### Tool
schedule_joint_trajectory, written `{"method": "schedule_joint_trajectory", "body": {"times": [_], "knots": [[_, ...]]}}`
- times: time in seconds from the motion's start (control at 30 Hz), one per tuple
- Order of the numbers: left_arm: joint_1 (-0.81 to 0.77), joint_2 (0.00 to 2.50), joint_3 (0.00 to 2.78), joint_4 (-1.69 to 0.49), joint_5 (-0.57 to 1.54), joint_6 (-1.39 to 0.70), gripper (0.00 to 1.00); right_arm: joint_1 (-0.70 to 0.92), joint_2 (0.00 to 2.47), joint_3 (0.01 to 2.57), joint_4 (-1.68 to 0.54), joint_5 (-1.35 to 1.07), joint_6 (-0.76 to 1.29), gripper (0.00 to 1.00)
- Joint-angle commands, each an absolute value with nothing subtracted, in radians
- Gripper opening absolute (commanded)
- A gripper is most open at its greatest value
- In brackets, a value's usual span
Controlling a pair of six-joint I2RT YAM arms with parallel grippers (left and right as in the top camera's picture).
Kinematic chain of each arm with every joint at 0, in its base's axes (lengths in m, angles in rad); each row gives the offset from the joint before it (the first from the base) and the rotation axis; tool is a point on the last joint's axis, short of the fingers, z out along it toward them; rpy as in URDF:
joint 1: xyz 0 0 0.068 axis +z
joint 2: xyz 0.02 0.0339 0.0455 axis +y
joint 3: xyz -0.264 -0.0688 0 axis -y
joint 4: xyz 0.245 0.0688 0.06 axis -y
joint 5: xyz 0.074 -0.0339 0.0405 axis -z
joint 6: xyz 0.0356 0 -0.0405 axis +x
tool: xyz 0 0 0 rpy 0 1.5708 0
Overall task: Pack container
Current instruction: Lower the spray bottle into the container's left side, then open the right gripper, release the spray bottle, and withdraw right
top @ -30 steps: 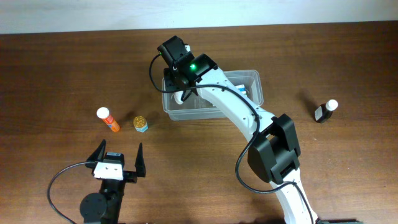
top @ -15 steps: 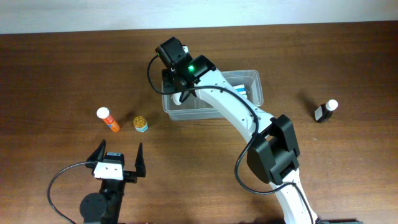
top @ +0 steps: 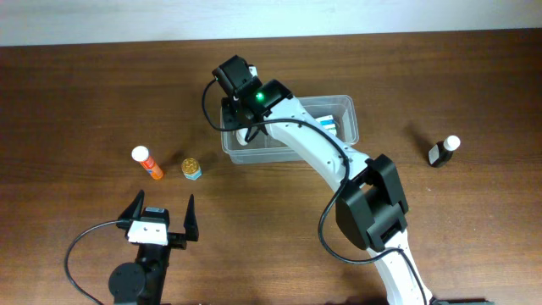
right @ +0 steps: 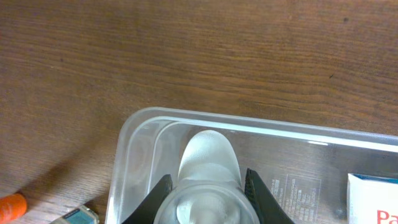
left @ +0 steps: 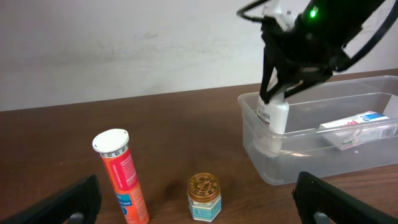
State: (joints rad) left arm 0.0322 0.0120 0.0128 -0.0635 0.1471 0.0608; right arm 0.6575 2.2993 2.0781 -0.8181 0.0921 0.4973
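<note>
The clear, translucent plastic container (top: 345, 105), rectangular with rounded corners and a rim, sits on the brown wood-grain table (top: 85, 102) at far centre, with a flat white carton (left: 360, 127) lying inside. The right gripper (right: 208, 190) pinches a smooth white cylindrical bottle (left: 274, 117), upright inside the container's left end. The left gripper (top: 164, 202) is spread wide and empty, near an orange tube (left: 122, 177) and a small gold-lidded jar (left: 203, 195).

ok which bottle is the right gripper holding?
The white bottle, clamped by the right gripper inside the container; the orange tube, gold-lidded jar and black bottle sit on the table.
</note>
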Motion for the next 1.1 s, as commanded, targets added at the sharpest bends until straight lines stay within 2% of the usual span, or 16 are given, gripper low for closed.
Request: {"method": "schedule_joint_trajectory", "body": {"times": [0.0, 0.27, 0.43, 0.67, 0.9, 1.07], "knots": [[0.035, 0.006, 0.009, -0.065, 0.161, 0.073, 0.99, 0.667, 2.298, 2.052, -0.806, 0.113, 0.506, 0.22], [0.035, 0.006, 0.009, -0.065, 0.161, 0.073, 0.99, 0.667, 2.298, 2.046, -0.785, 0.113, 0.506, 0.27], [0.035, 0.006, 0.009, -0.065, 0.161, 0.073, 0.99, 0.667, 2.297, 2.047, -0.784, 0.113, 0.502, 0.39], [0.035, 0.006, 0.009, -0.065, 0.161, 0.073, 0.99, 0.667, 2.289, 2.048, -0.786, 0.113, 0.464, 0.47], [0.035, 0.006, 0.009, -0.065, 0.161, 0.073, 0.99, 0.667, 2.226, 2.048, -0.784, 0.11, 0.448, 0.49], [0.035, 0.006, 0.009, -0.065, 0.161, 0.073, 0.99, 0.667, 2.144, 2.048, -0.784, 0.101, 0.442, 0.53]]}}
